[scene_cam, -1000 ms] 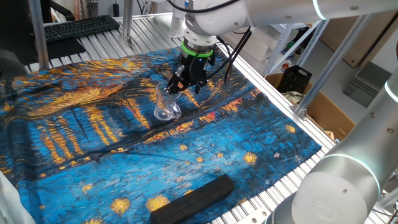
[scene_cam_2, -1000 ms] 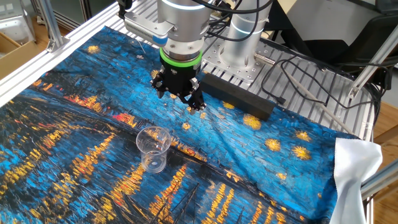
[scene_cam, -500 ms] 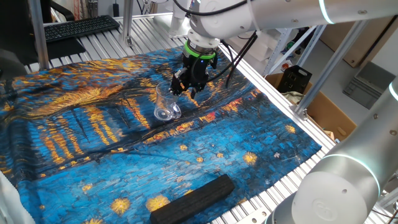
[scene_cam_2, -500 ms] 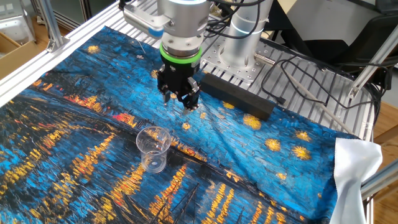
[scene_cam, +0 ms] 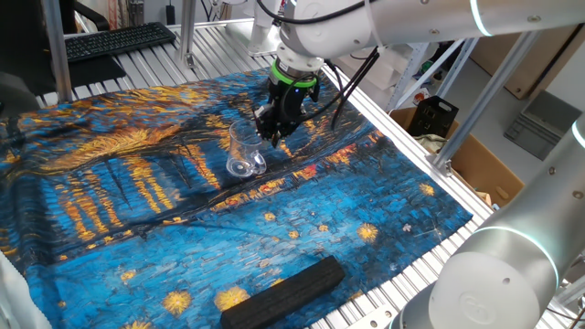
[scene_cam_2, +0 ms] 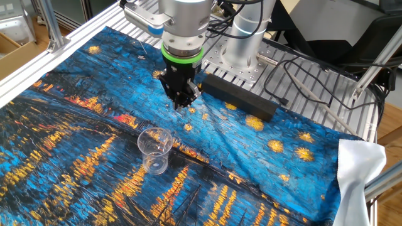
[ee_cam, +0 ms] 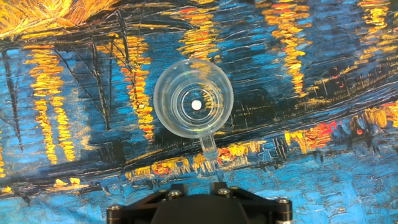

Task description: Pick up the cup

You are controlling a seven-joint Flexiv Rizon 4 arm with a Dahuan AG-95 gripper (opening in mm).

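Observation:
The cup (scene_cam: 242, 155) is a small clear mug standing upright on the blue and orange painted cloth (scene_cam: 137, 210). It also shows in the other fixed view (scene_cam_2: 155, 149), and from above in the hand view (ee_cam: 193, 106), where its small handle points toward my hand. My gripper (scene_cam: 274, 135) hangs above the cloth just beside and above the cup's rim, not touching it. In the other fixed view the gripper (scene_cam_2: 182, 105) has its fingers drawn together to a point and holds nothing. The hand view shows the gripper's fingers close together at the bottom edge.
A long black block (scene_cam: 283, 291) lies on the cloth's edge, also seen behind the gripper in the other fixed view (scene_cam_2: 242, 99). A keyboard (scene_cam: 119, 38) sits beyond the cloth. A white rag (scene_cam_2: 358, 176) hangs at the table corner. Metal frame posts stand around the table.
The gripper's fingers stood wide apart a second ago and have come together. The hand has barely shifted. The cup has not moved.

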